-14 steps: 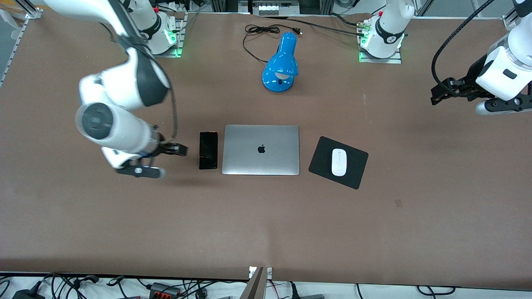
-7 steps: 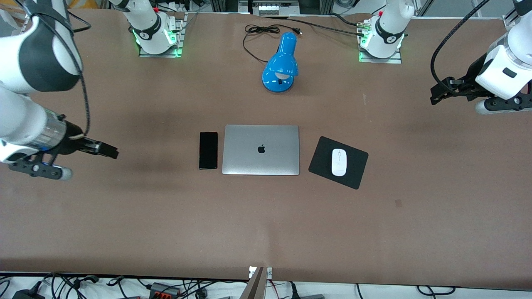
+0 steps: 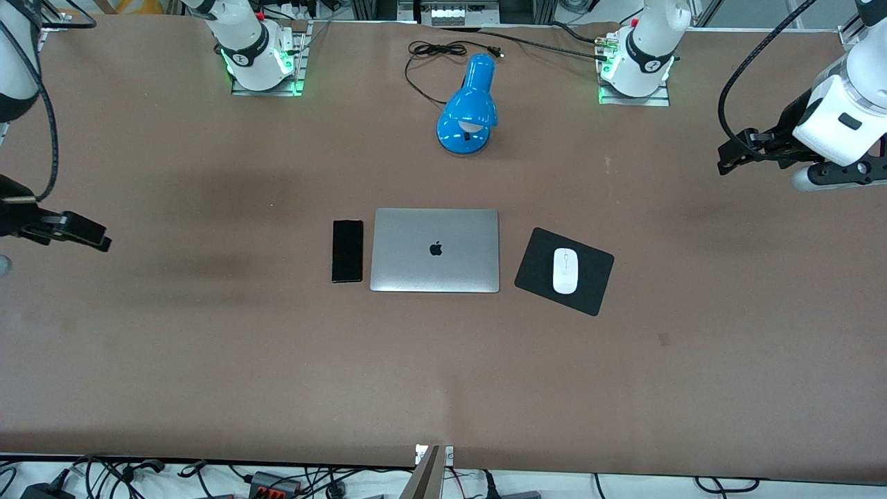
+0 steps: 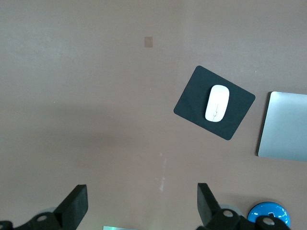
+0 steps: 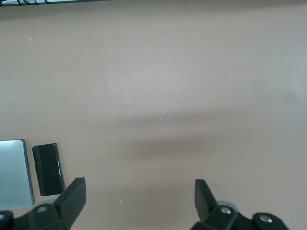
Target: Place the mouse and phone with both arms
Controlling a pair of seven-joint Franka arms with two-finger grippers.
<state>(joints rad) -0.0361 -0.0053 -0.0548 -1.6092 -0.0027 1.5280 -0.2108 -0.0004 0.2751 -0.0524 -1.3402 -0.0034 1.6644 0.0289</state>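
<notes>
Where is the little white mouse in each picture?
Front view: the mouse lies on the black mouse pad, beside the silver laptop, toward the left arm's end of the table.
Left wrist view: the mouse sits on the pad, next to the laptop's edge.
Right wrist view: not in it.
Shared landmark: the laptop, seen in all three views.

White jointed arms, black bands at joints. Left arm: white wrist block, thick black cable looping above, black left gripper. Right arm: black cable hanging, black right gripper. White bases, green lights, black rings with markings.
</notes>
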